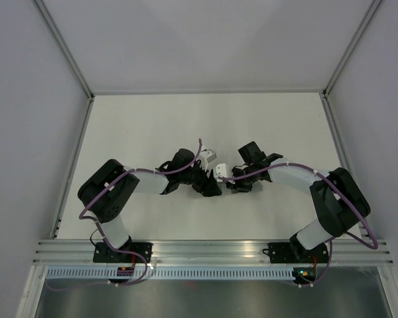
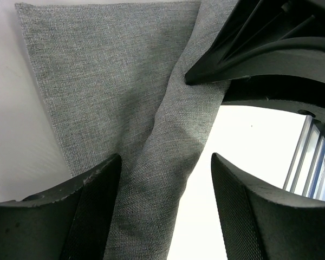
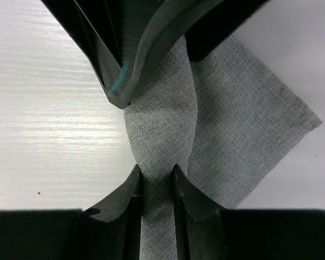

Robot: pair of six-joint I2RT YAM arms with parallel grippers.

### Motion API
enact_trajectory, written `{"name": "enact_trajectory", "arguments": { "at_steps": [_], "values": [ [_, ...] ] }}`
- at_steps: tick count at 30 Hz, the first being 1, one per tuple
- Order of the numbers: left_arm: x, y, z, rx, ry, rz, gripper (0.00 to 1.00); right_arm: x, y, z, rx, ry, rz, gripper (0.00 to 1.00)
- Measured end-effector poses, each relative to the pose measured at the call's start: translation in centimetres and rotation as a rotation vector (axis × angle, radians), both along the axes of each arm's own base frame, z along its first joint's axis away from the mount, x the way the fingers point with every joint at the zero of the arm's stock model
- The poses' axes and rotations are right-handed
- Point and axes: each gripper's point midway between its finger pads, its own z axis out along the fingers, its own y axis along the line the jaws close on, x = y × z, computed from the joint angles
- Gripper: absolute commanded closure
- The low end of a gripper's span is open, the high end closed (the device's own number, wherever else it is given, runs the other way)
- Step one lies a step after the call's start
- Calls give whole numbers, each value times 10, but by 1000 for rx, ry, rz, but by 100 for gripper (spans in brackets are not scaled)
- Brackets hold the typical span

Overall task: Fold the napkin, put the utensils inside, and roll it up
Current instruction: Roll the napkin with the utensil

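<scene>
Napkin [image 3: 244, 114] lay near the middle of the table [image 1: 152, 126], away from every edge. Nearest, the right gripper [image 3: 157, 181] was clamped on its raised, twisted fold. Farther along, the left gripper [image 2: 165, 160] straddled that fold, jaws apart.

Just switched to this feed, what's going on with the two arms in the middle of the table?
Both arms are working the grey napkin. The right gripper is pinched shut on a bunched band of the cloth. The left gripper is open, its fingers on either side of that same band without clamping it. The rest of the napkin lies flat on the white table. No utensils show in any view, so this looks like the folding stage.
</scene>
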Motion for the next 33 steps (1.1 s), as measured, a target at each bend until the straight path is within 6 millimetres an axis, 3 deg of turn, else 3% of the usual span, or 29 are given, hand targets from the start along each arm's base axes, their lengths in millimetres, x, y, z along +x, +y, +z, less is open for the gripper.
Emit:
{"name": "enact_trajectory", "arguments": {
  "at_steps": [12, 30, 31, 33],
  "values": [
    [-4, 6, 3, -2, -20, 5, 22, -3, 7, 1, 24, 10, 24, 98],
    [14, 32, 4, 112, -166, 86, 16, -7, 12, -2, 35, 39, 45, 100],
    [14, 33, 8, 101, -175, 91, 15, -7, 4, -7, 2, 50, 24, 100],
    [25, 30, 36, 34, -251, 112, 14, -7, 1, -8, 0, 66, 6, 100]
  ]
}}
